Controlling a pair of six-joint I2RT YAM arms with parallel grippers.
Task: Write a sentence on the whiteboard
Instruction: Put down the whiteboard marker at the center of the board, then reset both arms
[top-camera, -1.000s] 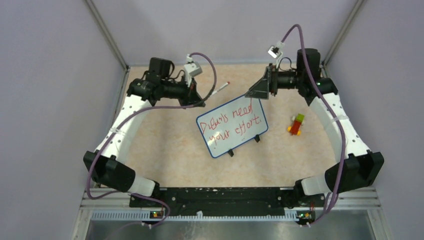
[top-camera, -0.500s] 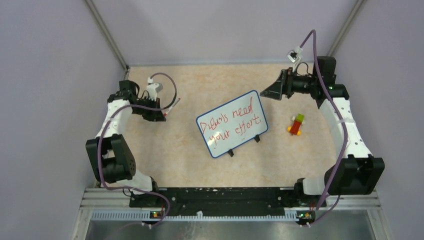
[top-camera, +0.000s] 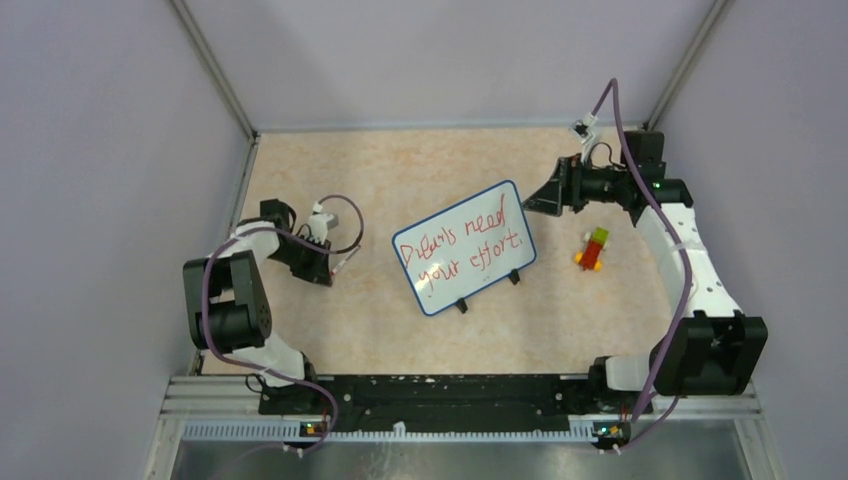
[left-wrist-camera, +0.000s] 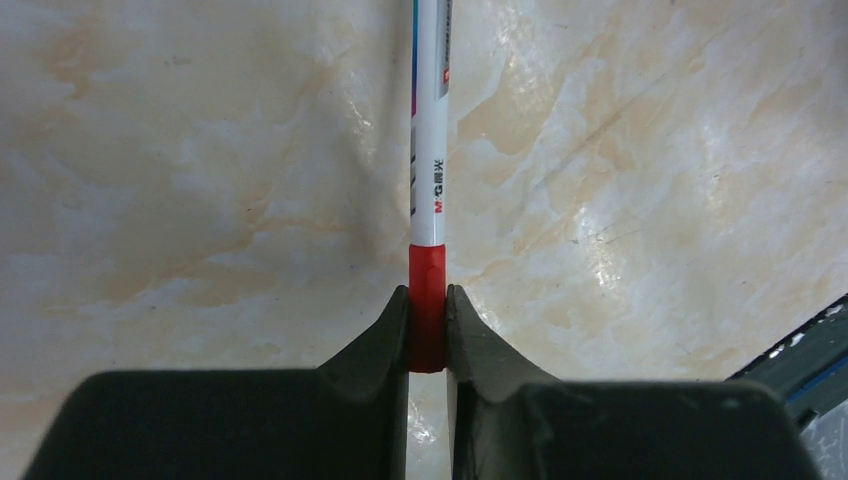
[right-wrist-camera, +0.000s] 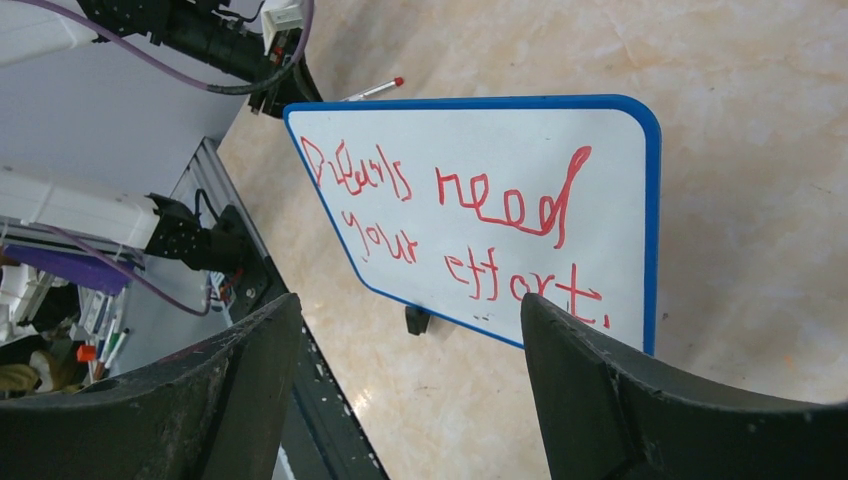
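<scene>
Inside the left claw (left-wrist-camera: 427, 330): pinched marker (left-wrist-camera: 430, 150), label perhaps "M&G".
Before the spread right claw (right-wrist-camera: 408, 305), whiteboard (right-wrist-camera: 620, 200) sentence (right-wrist-camera: 500, 205): "Dreams need your effort".

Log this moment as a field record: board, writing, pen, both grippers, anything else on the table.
whiteboard: blue rim, resting on its black feet in the middle of the table
sentence: red handwriting, two lines, roughly "Dreams need / your effort"
marker: white barrel, clamped at its red section
left gripper: shut on the marker, left of the whiteboard, apart from it
right gripper: open, holding nothing, off the whiteboard's far right corner, facing it
block toy: green, red and yellow, right of the whiteboard
</scene>
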